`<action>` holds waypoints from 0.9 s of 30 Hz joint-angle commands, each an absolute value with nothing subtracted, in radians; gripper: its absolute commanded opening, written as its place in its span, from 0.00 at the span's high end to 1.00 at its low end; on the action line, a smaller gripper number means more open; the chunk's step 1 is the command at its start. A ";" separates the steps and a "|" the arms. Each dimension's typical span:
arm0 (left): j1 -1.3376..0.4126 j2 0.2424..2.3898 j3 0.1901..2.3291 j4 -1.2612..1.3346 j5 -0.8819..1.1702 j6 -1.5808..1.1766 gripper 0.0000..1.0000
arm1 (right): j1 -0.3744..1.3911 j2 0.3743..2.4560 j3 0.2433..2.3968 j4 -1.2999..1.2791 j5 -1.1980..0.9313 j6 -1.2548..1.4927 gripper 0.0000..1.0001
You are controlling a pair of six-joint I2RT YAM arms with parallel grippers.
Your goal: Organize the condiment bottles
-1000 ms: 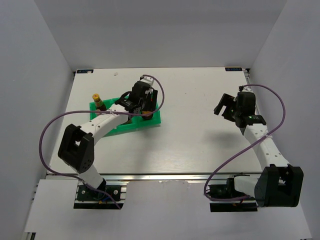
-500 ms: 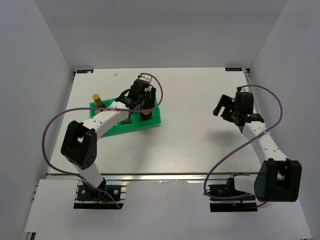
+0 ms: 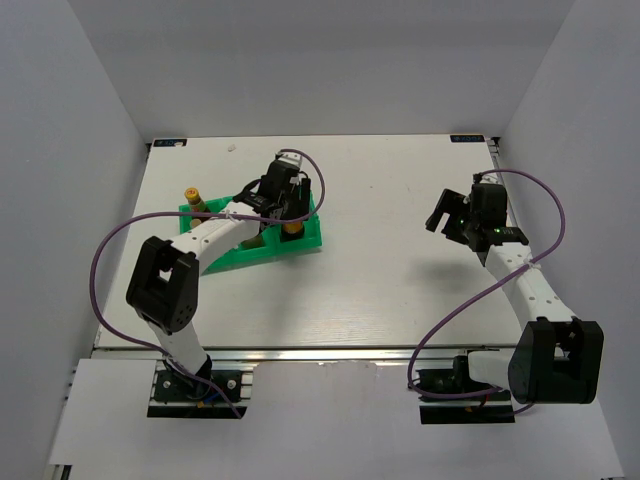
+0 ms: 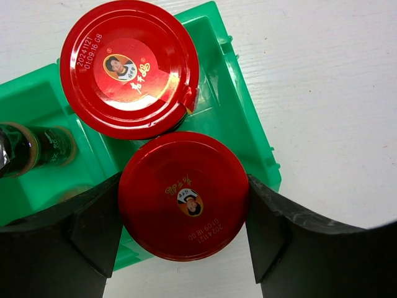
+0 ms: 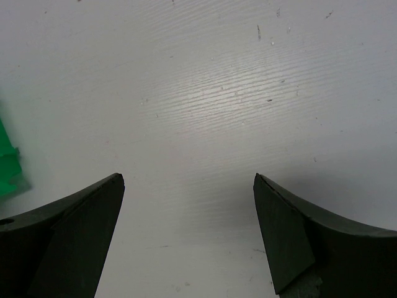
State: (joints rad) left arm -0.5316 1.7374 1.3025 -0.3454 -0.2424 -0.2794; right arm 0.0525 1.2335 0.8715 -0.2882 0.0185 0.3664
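My left gripper (image 4: 184, 186) is shut on a wide jar with a red lid (image 4: 186, 214), one finger against each side of the lid, over the right end of the green tray (image 4: 232, 118). A second red-lidded jar (image 4: 130, 68) stands in the tray just beyond it, the lids nearly touching. A dark brown bottle (image 4: 34, 148) stands in a compartment to the left. In the top view the left gripper (image 3: 287, 212) hangs over the tray (image 3: 305, 240), and a slim yellow-capped bottle (image 3: 192, 197) stands at its left end. My right gripper (image 5: 188, 180) is open and empty over bare table. The other bottles are hidden.
The right gripper (image 3: 455, 215) hovers well to the right of the tray. A sliver of the green tray (image 5: 7, 164) shows at the left edge of the right wrist view. White walls enclose the table (image 3: 400, 280) on three sides.
The left gripper has shifted a little toward the back over the tray's right end, still holding the jar. The right arm moved slightly a second ago, then stayed still.
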 commanded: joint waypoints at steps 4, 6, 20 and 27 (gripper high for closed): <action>-0.520 1.694 1.384 -0.316 -0.259 -0.290 0.06 | 0.046 1.226 0.910 -0.282 0.009 0.359 0.11; -0.520 1.683 1.385 -0.318 -0.256 -0.290 0.02 | 0.046 1.221 0.910 -0.284 0.009 0.359 0.11; -0.520 1.421 1.269 -0.452 -0.402 -0.440 0.02 | 0.046 1.147 0.890 -0.262 -0.005 0.380 0.11; -0.522 1.095 1.014 -0.458 -0.409 -0.554 0.02 | 0.046 1.138 0.902 -0.270 0.019 0.420 0.11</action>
State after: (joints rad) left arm -0.5243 1.1610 1.0672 -0.4259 -0.3771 -0.4850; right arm 0.0521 1.1507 0.8715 -0.2878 0.0143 0.3935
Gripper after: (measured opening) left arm 0.983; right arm 0.895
